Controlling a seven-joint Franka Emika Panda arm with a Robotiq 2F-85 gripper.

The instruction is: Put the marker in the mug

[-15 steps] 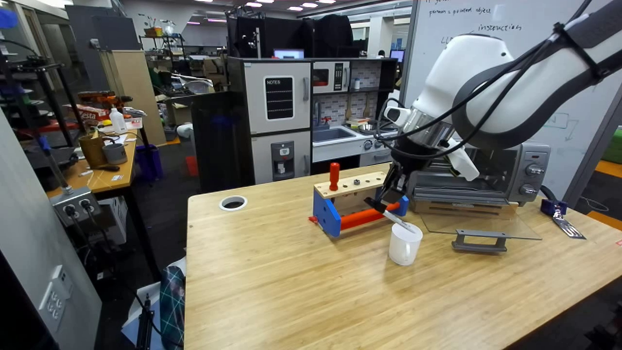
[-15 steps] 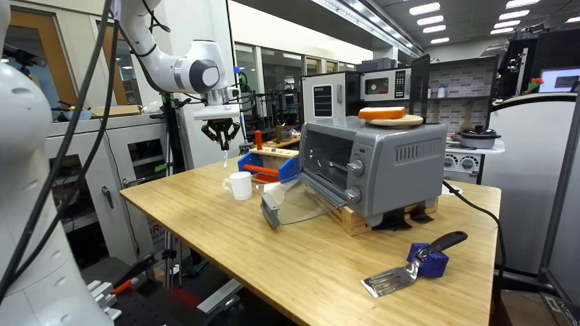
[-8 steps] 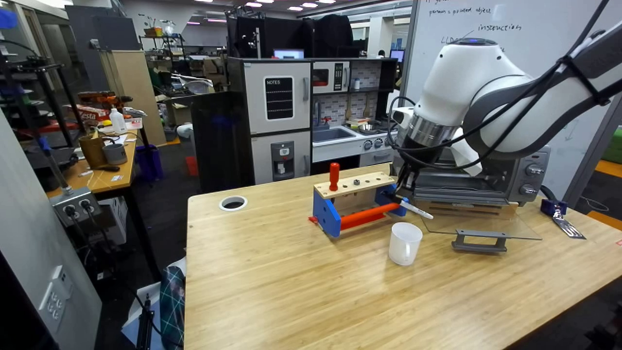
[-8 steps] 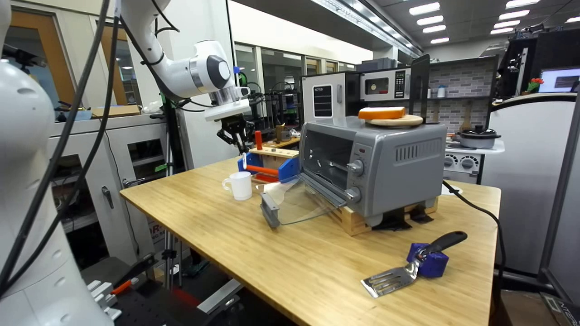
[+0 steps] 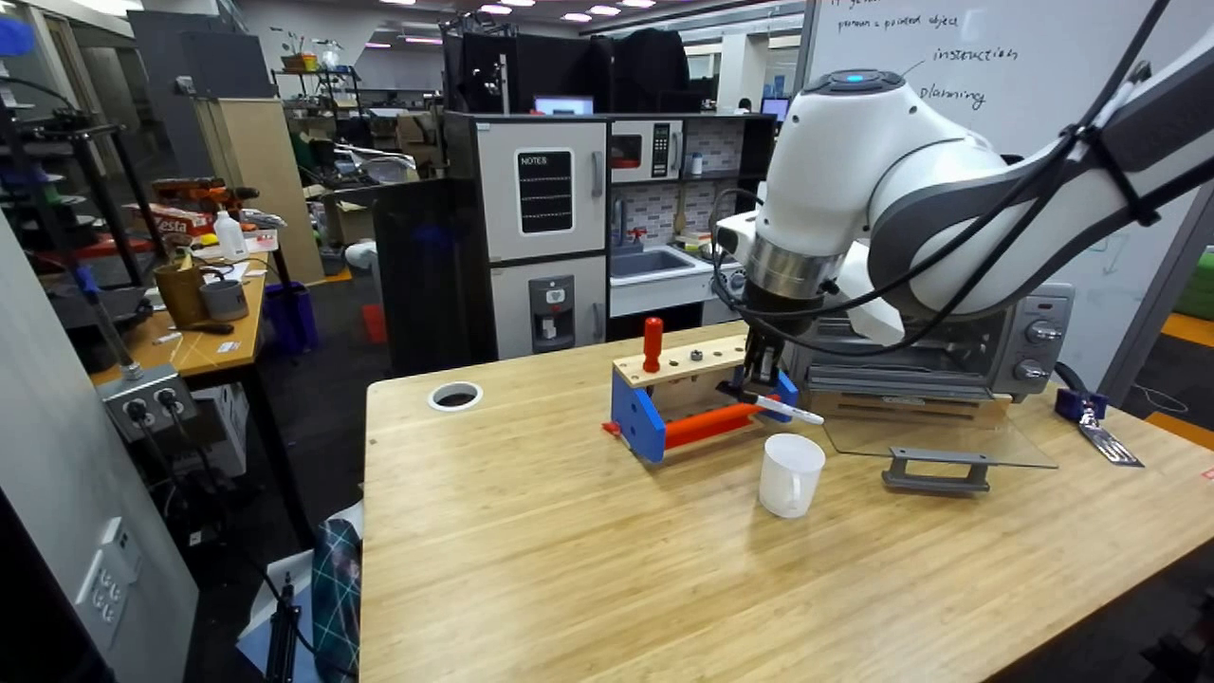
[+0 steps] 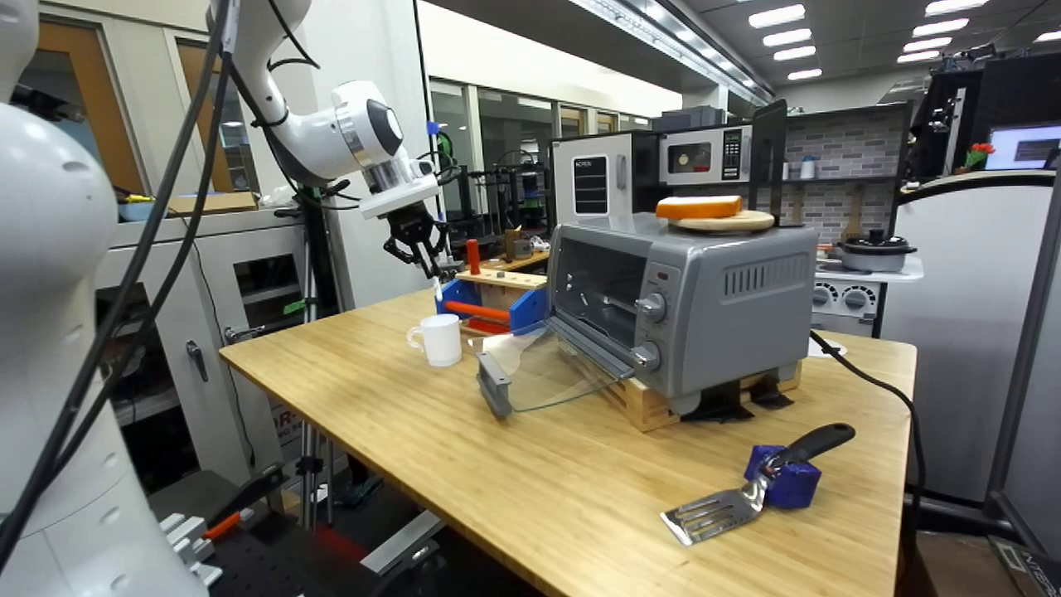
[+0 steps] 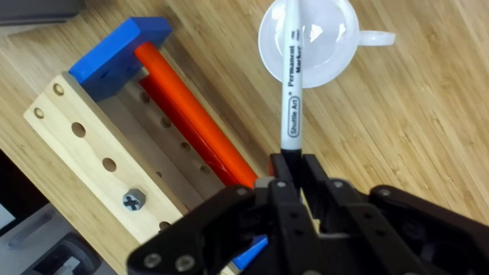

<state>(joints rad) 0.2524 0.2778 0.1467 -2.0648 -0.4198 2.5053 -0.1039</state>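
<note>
My gripper (image 5: pixel 747 387) is shut on the black end of the marker (image 5: pixel 792 410), whose white barrel points away from the fingers. The marker is tilted, closer to level than upright in an exterior view. The white mug (image 5: pixel 790 484) stands upright on the table below the marker, with its opening up. In the wrist view the marker (image 7: pixel 292 99) crosses over the left part of the mug (image 7: pixel 328 63), and its far tip is cut off by the frame's top. In an exterior view the gripper (image 6: pixel 433 272) and marker (image 6: pixel 438 288) are above and behind the mug (image 6: pixel 441 340).
A red-and-blue toy bench (image 5: pixel 640 417) with a wooden top stands right beside the gripper and mug. A grey toaster oven (image 6: pixel 729 290) has its glass door (image 6: pixel 564 381) lowered near the mug. A spatula (image 6: pixel 721 510) rests on a purple block (image 6: pixel 796 485).
The marker has swung from pointing steeply down at the mug to closer to level. The gripper shifted toward the oven, then partly back. The mug has not moved.
</note>
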